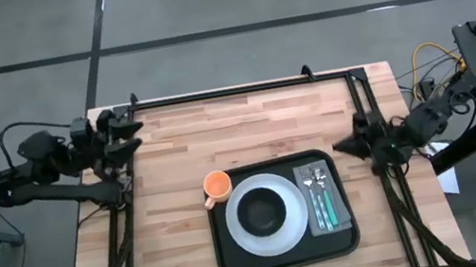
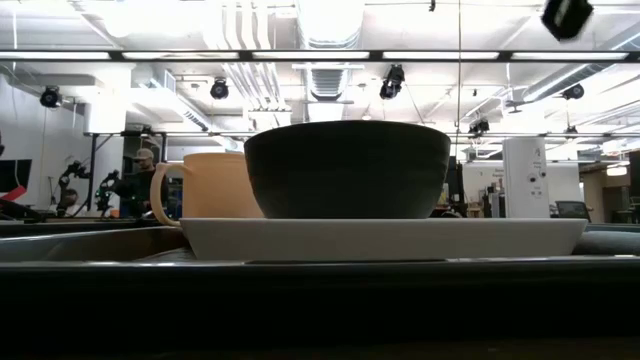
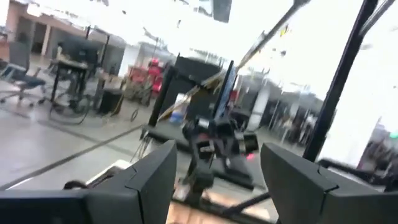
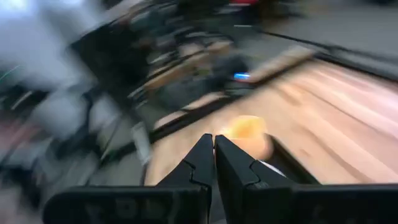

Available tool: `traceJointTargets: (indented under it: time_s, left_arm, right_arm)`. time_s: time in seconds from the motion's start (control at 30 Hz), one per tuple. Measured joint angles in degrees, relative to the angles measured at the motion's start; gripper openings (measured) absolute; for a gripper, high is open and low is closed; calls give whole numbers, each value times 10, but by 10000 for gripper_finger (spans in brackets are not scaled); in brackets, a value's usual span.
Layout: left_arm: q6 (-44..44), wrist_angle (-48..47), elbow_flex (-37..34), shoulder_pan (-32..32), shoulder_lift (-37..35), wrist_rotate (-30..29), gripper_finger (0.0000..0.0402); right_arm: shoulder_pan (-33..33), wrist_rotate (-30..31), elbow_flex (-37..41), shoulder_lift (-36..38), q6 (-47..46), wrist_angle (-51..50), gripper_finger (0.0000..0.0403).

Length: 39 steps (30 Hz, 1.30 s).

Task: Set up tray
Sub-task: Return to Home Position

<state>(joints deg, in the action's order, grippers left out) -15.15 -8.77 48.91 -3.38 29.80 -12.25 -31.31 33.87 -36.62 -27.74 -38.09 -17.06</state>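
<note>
Closest to the lens, the right end effector [image 4: 214,142] is sitting fully closed, tip against tip, and is gripping nothing. It is hanging over the right edge of the table [image 1: 219,132] and pointing inward across the wood. Just ahead of its tips the near corner of the tray [image 1: 351,240] is lying flat on the table, with the rest of the tray stretching away from that end effector toward the table's front edge.

On the side of the tray nearest the right end effector, a grey napkin [image 1: 305,176] is carrying the cutlery [image 1: 322,199], laid side by side along it. Beyond the napkin a white plate [image 1: 244,233] is resting on the tray with a black bowl [image 1: 262,210] sitting on its middle. Farther out, an orange cup [image 1: 216,187] is standing at the tray's far corner, touching or just beside the plate.

Across the table, the left end effector [image 3: 217,149] is waiting at the opposite back corner, half open and empty, well apart from the tray and facing out over the table toward the other arm.

Judging by this, the tray is looking fully laid, and the step in hand is the retreat to rest, not another placement. The next move calls for nothing delicate: each arm needs only to fold back into its parked pose. The right one should be lifting clear of the tray's corner and the napkin, so that nothing gets nudged out of line.
</note>
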Motion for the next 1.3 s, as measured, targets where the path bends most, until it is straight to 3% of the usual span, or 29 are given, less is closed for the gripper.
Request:
traceJointTargets:
  time_s: [0.1,0.23,0.3,0.5,0.87,1.3]
  left_arm:
    - [9,35,-44,0,-23,46,213]
    - [72,65,-104,0,-49,208,213]
    - [64,100,-131,-1,-61,245,213]
    - [30,134,-184,0,-102,243,213]
    - [28,139,-232,0,-165,243,213]
    - [28,180,-338,0,-293,244,213]
  right_arm:
    - [0,-135,7,-1,154,64,8]
    - [0,-355,19,-1,307,129,8]
    - [-1,-397,31,6,329,142,8]
    - [0,-359,108,70,283,156,8]
    - [0,-342,250,176,281,288,8]
    - [0,-337,361,202,234,407,8]
